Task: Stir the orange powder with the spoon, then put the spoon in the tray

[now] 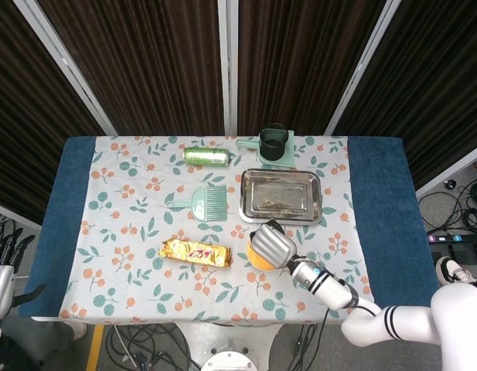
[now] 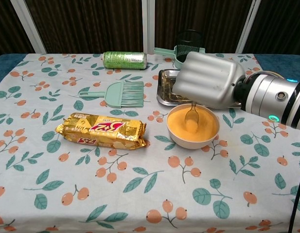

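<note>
A white bowl (image 2: 176, 138) of orange powder (image 2: 201, 127) stands right of centre on the table. My right hand (image 2: 208, 79) hovers over the bowl's far side and holds a clear plastic spoon (image 2: 191, 115) whose tip dips into the powder. In the head view the right hand (image 1: 272, 244) covers most of the bowl (image 1: 253, 260). The steel tray (image 1: 281, 195) lies just behind the bowl, empty apart from stains; in the chest view the tray (image 2: 164, 91) is mostly hidden by the hand. My left hand (image 1: 5, 263) hangs off the table's left edge, holding nothing, fingers apart.
A gold snack packet (image 2: 101, 130) lies left of the bowl. A green brush (image 2: 114, 93) and a green can (image 2: 124, 59) lie further back. A dark mesh cup on a green scoop (image 2: 187, 47) stands behind the tray.
</note>
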Action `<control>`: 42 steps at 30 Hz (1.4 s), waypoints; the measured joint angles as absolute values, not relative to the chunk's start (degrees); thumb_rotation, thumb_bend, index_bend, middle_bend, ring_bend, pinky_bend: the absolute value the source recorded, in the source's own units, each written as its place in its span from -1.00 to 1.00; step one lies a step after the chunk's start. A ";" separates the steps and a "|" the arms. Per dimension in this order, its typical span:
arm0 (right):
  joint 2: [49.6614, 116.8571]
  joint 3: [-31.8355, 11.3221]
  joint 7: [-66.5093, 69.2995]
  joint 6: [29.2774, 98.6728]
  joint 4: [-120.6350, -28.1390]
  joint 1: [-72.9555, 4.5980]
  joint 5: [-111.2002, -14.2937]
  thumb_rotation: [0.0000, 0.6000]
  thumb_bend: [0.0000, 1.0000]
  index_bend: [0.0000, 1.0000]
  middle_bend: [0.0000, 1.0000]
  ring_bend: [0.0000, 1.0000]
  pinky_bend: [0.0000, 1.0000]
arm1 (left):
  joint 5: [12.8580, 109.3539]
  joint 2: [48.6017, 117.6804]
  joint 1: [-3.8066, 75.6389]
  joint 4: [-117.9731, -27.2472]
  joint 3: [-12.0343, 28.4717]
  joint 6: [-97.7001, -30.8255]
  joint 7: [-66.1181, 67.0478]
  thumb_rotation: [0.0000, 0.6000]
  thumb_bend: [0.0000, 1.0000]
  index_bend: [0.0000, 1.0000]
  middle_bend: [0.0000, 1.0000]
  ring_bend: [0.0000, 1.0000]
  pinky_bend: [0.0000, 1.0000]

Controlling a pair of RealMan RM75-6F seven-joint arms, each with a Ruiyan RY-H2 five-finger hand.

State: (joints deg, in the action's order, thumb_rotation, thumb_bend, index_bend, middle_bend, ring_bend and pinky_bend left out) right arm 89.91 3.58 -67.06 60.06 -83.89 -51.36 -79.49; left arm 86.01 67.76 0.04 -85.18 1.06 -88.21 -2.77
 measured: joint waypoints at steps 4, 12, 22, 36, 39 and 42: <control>90.59 4.32 -72.72 61.33 -82.06 -51.00 -81.64 1.00 0.17 0.74 0.95 1.00 1.00 | 85.96 67.93 -0.12 -84.71 1.01 -88.32 -3.25 1.00 -1.00 -0.66 -0.76 -0.81 -0.88; 88.53 3.43 -76.35 63.56 -86.11 -49.97 -84.86 1.00 0.17 0.75 0.96 1.00 1.00 | 86.06 68.15 -0.16 -84.20 1.12 -88.53 -3.79 1.00 -1.00 -0.66 -0.76 -0.81 -0.88; 89.10 3.24 -78.50 61.63 -88.91 -48.44 -85.18 1.00 0.17 0.78 0.97 1.00 1.00 | 86.33 68.21 -0.43 -84.41 0.95 -88.95 -3.70 1.00 -1.00 -0.66 -0.76 -0.81 -0.88; 89.51 0.90 -86.23 62.34 -88.84 -46.57 -82.91 1.00 0.17 0.85 1.00 1.00 1.00 | 86.73 68.11 -0.48 -84.46 1.12 -89.43 -4.04 1.00 -1.00 -0.66 -0.76 -0.81 -0.88; 89.01 0.88 -86.34 62.96 -90.94 -46.05 -83.61 1.00 0.17 0.89 1.00 1.00 1.00 | 86.81 68.13 -0.45 -84.41 1.11 -89.43 -4.12 1.00 -1.00 -0.66 -0.76 -0.81 -0.88; 88.98 0.84 -86.77 63.04 -90.66 -45.72 -84.56 1.00 0.17 0.90 1.00 1.00 1.00 | 86.75 68.11 -0.58 -84.34 1.05 -89.50 -4.22 1.00 -1.00 -0.66 -0.76 -0.81 -0.88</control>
